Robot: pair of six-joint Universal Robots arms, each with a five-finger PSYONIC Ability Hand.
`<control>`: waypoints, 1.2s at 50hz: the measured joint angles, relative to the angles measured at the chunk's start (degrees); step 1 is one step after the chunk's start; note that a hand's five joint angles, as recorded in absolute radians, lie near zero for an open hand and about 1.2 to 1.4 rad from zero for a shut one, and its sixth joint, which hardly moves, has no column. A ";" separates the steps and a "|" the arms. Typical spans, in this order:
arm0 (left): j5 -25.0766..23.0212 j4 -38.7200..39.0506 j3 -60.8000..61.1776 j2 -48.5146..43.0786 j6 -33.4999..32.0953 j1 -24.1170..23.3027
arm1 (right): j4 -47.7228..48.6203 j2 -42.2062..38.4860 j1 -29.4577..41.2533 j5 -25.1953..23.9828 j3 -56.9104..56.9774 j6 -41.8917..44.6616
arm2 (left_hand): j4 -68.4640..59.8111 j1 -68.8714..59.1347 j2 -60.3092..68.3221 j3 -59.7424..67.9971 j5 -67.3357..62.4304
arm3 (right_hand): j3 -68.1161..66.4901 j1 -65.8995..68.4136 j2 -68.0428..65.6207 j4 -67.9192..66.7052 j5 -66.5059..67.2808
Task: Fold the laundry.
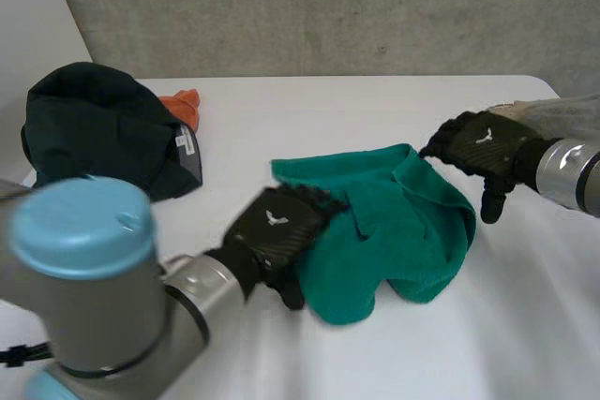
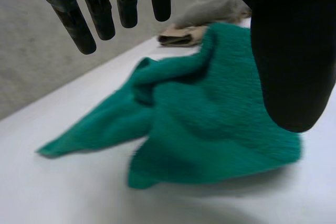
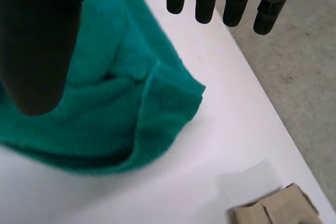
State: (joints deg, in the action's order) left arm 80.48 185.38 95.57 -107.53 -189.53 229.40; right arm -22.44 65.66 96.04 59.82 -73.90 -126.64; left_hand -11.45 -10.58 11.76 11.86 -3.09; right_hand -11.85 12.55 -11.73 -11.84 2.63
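My left hand (image 1: 277, 229) hangs over the near left edge of the crumpled green towel (image 1: 398, 217), fingers straight and holding nothing. My right hand (image 1: 478, 145), fingers likewise straight and empty, hovers just off the towel's far right edge. The towel lies between them on the bench (image 1: 375, 110), and I judge my left the nearer.
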 measured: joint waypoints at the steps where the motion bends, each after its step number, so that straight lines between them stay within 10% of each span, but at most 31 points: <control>1: 0.79 0.03 -1.02 -1.69 0.10 -1.31 | 0.76 -1.69 -0.13 -0.32 0.32 2.86 | 0.00 0.00 0.00 0.00 0.00 | 0.00 0.00 0.00 0.00 0.00; 15: 9.51 0.86 -10.59 -14.99 -0.83 -8.20 | 9.97 -17.21 0.28 -3.13 7.23 12.37 | -12.74 -15.09 12.71 12.53 -11.22 | 0.00 0.00 0.00 0.00 0.00; 22: 12.63 2.53 -13.28 -18.14 -2.36 -9.08 | 14.40 -25.12 1.94 -3.54 15.85 13.61 | -53.56 -53.72 53.53 52.98 -51.10 | 0.00 0.00 0.00 0.00 0.00; 31: 14.02 3.18 -13.00 -16.18 -3.59 -7.34 | 14.56 -30.16 2.97 -3.47 22.39 14.34 | -57.01 -53.95 56.57 55.78 -52.63 | 0.00 0.07 0.00 0.00 0.00; 39: 14.38 3.03 -12.60 -12.78 -4.41 -4.50 | 14.63 -32.88 3.63 -3.45 26.80 13.98 | -57.02 -53.95 56.57 55.78 -52.63 | -52.44 51.82 -53.81 -52.48 51.78; 60: 7.75 -3.57 -10.56 5.90 -8.33 12.06 | 0.53 -2.80 -5.09 1.34 9.66 -7.16 | -57.27 -53.95 56.58 56.34 -52.63 | -56.07 51.91 -55.69 -56.57 53.90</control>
State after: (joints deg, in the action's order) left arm 88.23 181.82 85.01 -101.63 -197.86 241.46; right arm -21.91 62.86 90.95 61.17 -64.23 -133.81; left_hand -68.72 -64.54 68.35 68.20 -55.73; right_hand -67.93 64.46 -67.42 -68.41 56.53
